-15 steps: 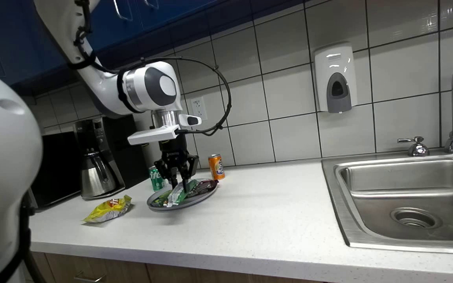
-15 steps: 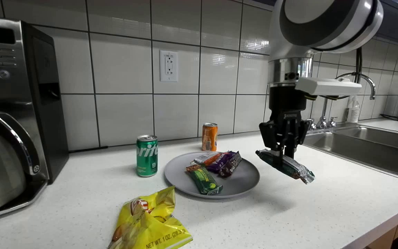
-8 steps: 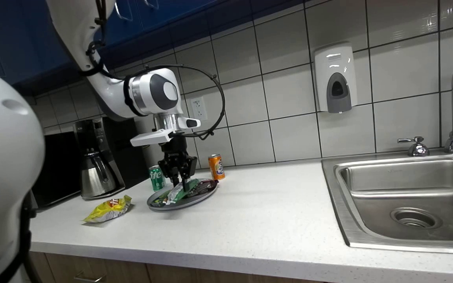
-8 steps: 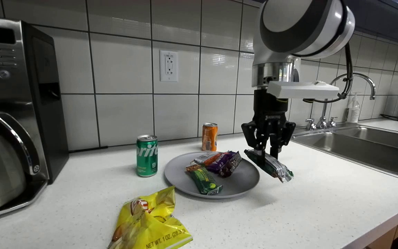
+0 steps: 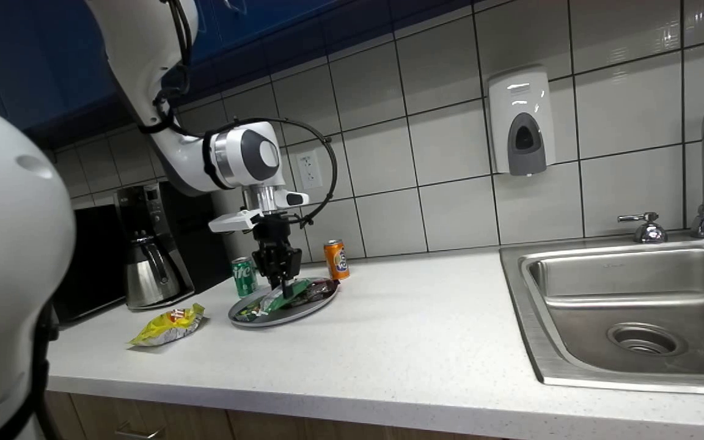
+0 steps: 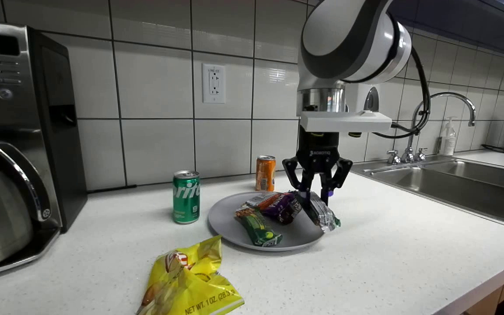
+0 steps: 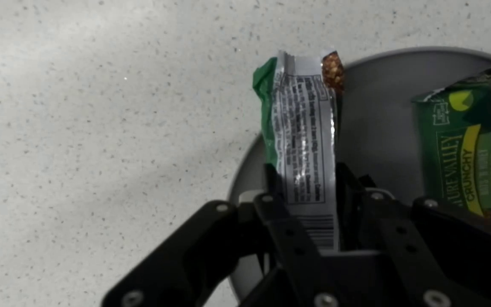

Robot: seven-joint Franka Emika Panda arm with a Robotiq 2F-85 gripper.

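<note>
My gripper [image 6: 316, 204] is shut on a green snack bar [image 6: 323, 216] with a silver back. In the wrist view the bar [image 7: 303, 132] stands between the two fingers [image 7: 306, 177], its printed back toward the camera. The bar is tilted and is over the right edge of a grey plate [image 6: 225, 221] in an exterior view; I cannot tell if it touches the plate. On the plate lie another green bar [image 6: 258, 228], also in the wrist view [image 7: 463, 157], a purple-wrapped bar [image 6: 285, 207] and an orange and silver wrapper [image 6: 263, 200].
A green can [image 6: 186, 197] and an orange can [image 6: 265, 173] stand behind the plate near the tiled wall. A yellow chip bag [image 6: 190, 280] lies in front. A coffee maker [image 6: 55, 131] stands at one end, a steel sink [image 5: 602, 299] at the other.
The gripper has moved left in an exterior view and somewhat lower, carrying the green bar from beside the plate to over its right edge. The other things have not moved.
</note>
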